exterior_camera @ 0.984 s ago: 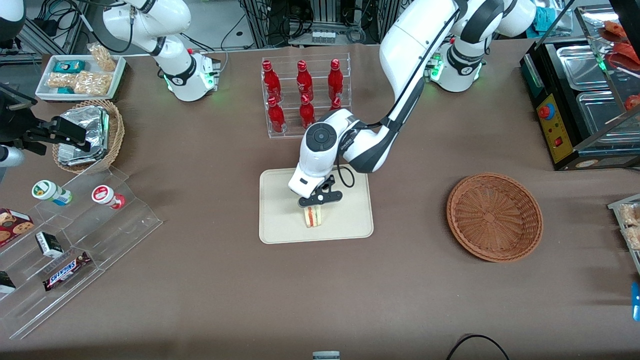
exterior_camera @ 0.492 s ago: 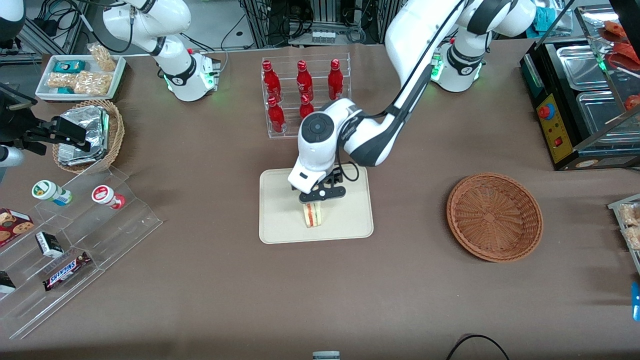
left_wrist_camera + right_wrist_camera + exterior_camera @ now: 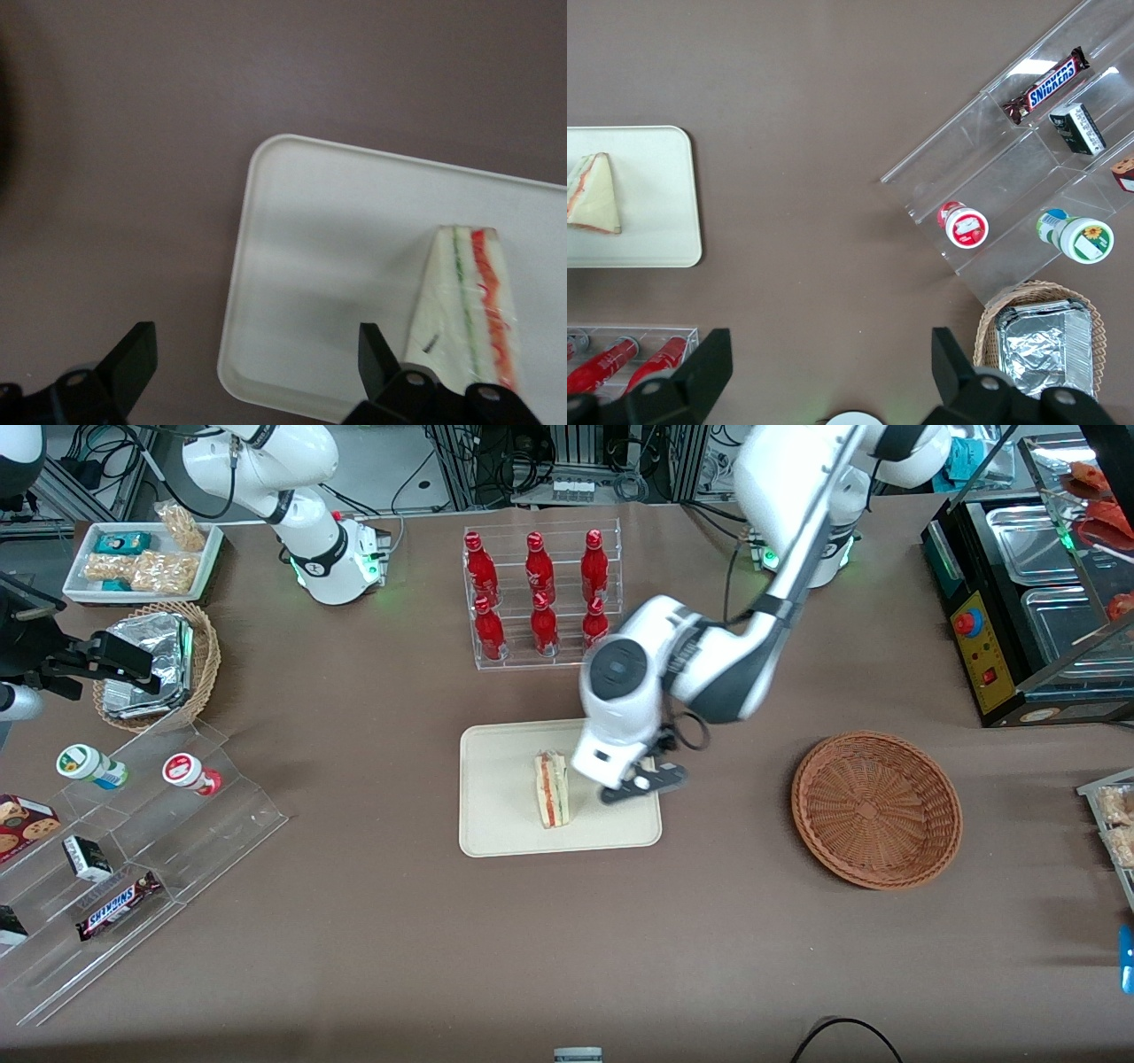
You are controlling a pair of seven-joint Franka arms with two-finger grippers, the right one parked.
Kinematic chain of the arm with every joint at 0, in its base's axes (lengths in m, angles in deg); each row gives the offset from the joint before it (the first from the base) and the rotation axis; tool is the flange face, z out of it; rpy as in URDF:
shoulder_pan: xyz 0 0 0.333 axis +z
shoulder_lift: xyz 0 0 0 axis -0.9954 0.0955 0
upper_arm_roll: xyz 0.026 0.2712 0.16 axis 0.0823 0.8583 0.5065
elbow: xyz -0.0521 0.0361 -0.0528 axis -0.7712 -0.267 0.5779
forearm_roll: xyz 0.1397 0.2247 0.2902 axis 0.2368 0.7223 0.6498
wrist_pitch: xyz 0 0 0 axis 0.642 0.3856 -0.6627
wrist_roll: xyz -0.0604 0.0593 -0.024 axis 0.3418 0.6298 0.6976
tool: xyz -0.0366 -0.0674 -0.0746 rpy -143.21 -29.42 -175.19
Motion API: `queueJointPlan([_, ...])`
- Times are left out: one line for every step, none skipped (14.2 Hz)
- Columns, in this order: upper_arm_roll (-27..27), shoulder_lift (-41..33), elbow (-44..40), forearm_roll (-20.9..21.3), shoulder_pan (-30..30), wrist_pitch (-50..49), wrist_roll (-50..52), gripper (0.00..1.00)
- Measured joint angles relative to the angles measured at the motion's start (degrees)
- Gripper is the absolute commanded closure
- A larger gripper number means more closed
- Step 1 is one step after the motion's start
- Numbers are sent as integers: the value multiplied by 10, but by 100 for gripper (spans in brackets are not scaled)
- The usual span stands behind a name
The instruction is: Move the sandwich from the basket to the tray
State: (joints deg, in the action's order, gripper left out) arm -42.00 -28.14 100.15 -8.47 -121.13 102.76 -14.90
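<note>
The sandwich (image 3: 551, 789), a pale bread wedge with red and green filling, lies on the cream tray (image 3: 496, 815) near its middle. It also shows in the left wrist view (image 3: 468, 314) on the tray (image 3: 319, 257), and in the right wrist view (image 3: 594, 193). My left gripper (image 3: 642, 784) is open and empty, raised above the tray's edge toward the reddish-brown wicker basket (image 3: 875, 808), beside the sandwich and apart from it. In the left wrist view the gripper (image 3: 257, 354) hangs over the tray's corner, jaws wide apart. The basket holds nothing.
A clear rack of red bottles (image 3: 539, 593) stands farther from the front camera than the tray. A tan basket with foil packets (image 3: 159, 664), a white snack tray (image 3: 142, 558) and an acrylic stepped shelf (image 3: 133, 850) lie toward the parked arm's end. A food warmer (image 3: 1036, 593) stands at the working arm's end.
The gripper has let go of the sandwich, risen and moved sideways toward the wicker basket. The sandwich stays on the tray, uncovered.
</note>
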Motion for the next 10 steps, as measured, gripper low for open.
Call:
queueJointPlan([1, -19, 23, 0, 24, 0, -39, 0])
queueJointPlan([1, -43, 51, 0, 49, -1, -82, 0])
queueJointPlan([1, -71, 80, 0, 71, -3, -125, 0])
queueJointPlan([2, -100, 111, -1, 91, -6, -168, 0])
queueJointPlan([2, -131, 141, -1, 110, -8, -208, 0])
queueJointPlan([2, -158, 168, -1, 126, -9, -243, 0])
queueJointPlan([2, -185, 191, -1, 142, -13, -279, 0])
queueJointPlan([2, -209, 210, -1, 157, -23, -314, 0])
queueJointPlan([2, -230, 221, -1, 171, -40, -347, 0])
queueJointPlan([2, -249, 226, -1, 185, -59, -380, 0])
